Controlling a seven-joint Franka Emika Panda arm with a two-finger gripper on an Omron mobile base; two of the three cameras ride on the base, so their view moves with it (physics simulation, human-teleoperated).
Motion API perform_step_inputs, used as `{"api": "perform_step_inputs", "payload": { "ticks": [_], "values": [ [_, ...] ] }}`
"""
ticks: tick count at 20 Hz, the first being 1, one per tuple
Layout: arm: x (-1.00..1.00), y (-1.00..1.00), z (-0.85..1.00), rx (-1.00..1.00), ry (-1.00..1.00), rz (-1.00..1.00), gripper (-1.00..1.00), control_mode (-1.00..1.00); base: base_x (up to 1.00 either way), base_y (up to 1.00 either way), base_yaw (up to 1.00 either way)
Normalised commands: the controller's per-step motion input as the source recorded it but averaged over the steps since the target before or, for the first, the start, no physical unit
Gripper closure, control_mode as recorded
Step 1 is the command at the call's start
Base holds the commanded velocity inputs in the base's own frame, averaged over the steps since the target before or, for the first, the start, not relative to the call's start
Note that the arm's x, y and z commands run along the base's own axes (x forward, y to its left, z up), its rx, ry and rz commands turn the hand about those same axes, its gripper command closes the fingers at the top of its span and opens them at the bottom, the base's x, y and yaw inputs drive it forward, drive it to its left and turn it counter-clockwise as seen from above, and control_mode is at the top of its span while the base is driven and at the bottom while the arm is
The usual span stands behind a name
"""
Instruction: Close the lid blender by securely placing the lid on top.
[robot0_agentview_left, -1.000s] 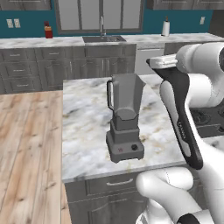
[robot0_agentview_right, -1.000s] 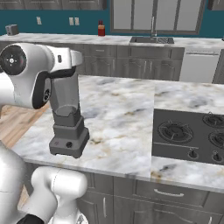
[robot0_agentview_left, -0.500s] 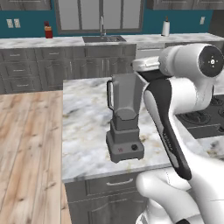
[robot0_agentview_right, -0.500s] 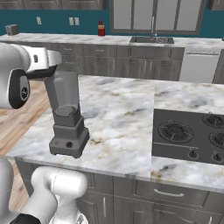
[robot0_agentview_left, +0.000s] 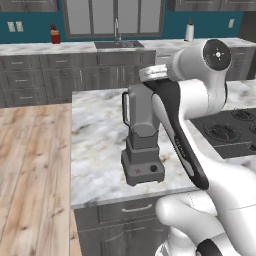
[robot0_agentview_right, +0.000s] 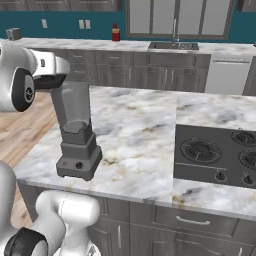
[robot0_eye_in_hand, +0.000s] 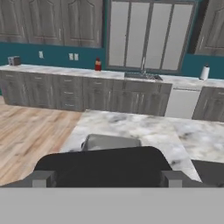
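Observation:
The dark grey blender (robot0_agentview_left: 142, 135) stands near the front edge of the marble island, its jar handle toward the left in the left base view. From the right base side the blender (robot0_agentview_right: 77, 135) sits at the island's left end, with my white wrist up and to the left of the jar. In the hand view my gripper (robot0_eye_in_hand: 108, 178) is shut on the lid (robot0_eye_in_hand: 103, 165), a flat black slab spanning from one fingertip to the other. The jar's open mouth (robot0_eye_in_hand: 111, 142) shows just beyond the lid. My arm hides the jar's top in the left base view.
A black cooktop (robot0_agentview_right: 215, 155) is set into the island right of the blender. On the back counter are a sink (robot0_agentview_left: 117, 44), a red bottle (robot0_agentview_left: 55, 35) and a paper towel roll (robot0_agentview_left: 189, 31). Wooden floor (robot0_agentview_left: 30, 160) lies left of the island.
My arm has swung left, carrying the hand from beside the jar's right side to close by its top, still short of its mouth. The blender has stayed where it was.

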Motion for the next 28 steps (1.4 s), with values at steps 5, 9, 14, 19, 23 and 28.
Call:
{"api": "perform_step_inputs", "payload": {
  "ticks": [5, 9, 14, 19, 23, 28],
  "values": [
    [0.24, 0.00, -0.31, 0.00, 0.00, -0.07, 1.00, -1.00, 0.00, 0.00, 0.00],
    [0.23, 0.00, -0.33, 0.00, 0.00, -0.13, 1.00, -1.00, 0.00, 0.00, 0.00],
    [0.48, 0.00, -0.04, 0.00, 0.04, -0.07, 1.00, -1.00, 0.00, 0.00, 0.00],
    [0.38, 0.00, -0.11, 0.04, 0.03, 0.00, 1.00, -1.00, 0.00, 0.00, 0.00],
    [0.34, 0.00, -0.16, 0.07, 0.00, 0.00, 1.00, -1.00, 0.00, 0.00, 0.00],
    [0.30, 0.00, -0.13, 0.04, 0.00, 0.00, 1.00, -1.00, 0.00, 0.00, 0.00]
  ]
}}
